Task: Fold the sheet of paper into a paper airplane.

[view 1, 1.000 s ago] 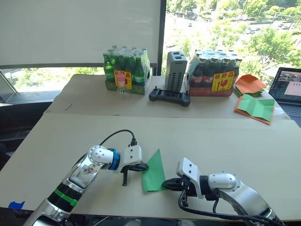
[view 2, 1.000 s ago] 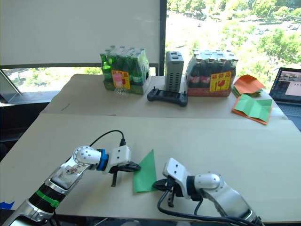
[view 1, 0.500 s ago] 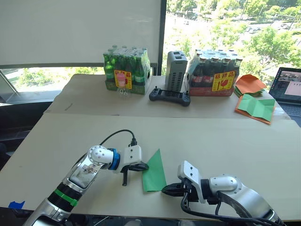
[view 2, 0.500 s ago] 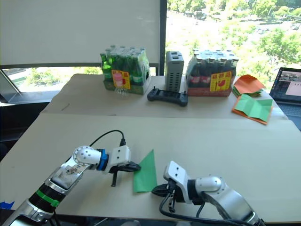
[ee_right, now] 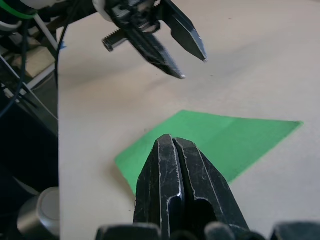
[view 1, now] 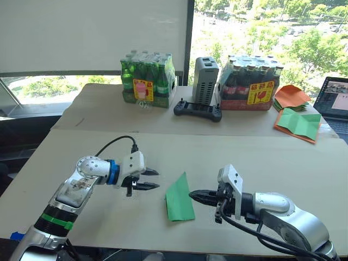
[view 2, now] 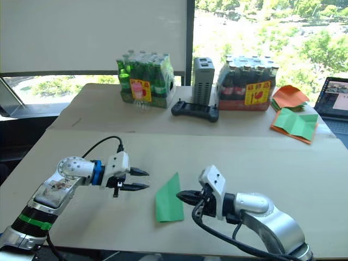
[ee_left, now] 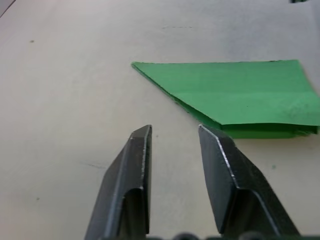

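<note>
The sheet of paper [view 1: 178, 198] is a bright green pointed wedge lying flat on the table near its front edge, point away from me. My left gripper [view 1: 155, 179] hovers a little to the left of it, open, with nothing between its fingers [ee_left: 141, 150]. In the left wrist view the sheet of paper [ee_left: 240, 97] lies just past the fingertips. My right gripper [view 1: 191, 193] is shut and empty, its tip at the wedge's right edge. From the right wrist its fingers [ee_right: 170, 150] point over the sheet of paper [ee_right: 220, 135].
At the table's back stand a pack of green bottles [view 1: 147, 81], a grey box [view 1: 205, 80], a black controller [view 1: 198, 110] and a pack of dark bottles [view 1: 249, 84]. Orange papers with a green creased sheet [view 1: 296, 122] and a laptop [view 1: 337, 100] are at the far right.
My left gripper has pulled back to the left off the paper's edge and opened. The right gripper has lifted and swung to the wedge's right edge. The paper lies about where it was.
</note>
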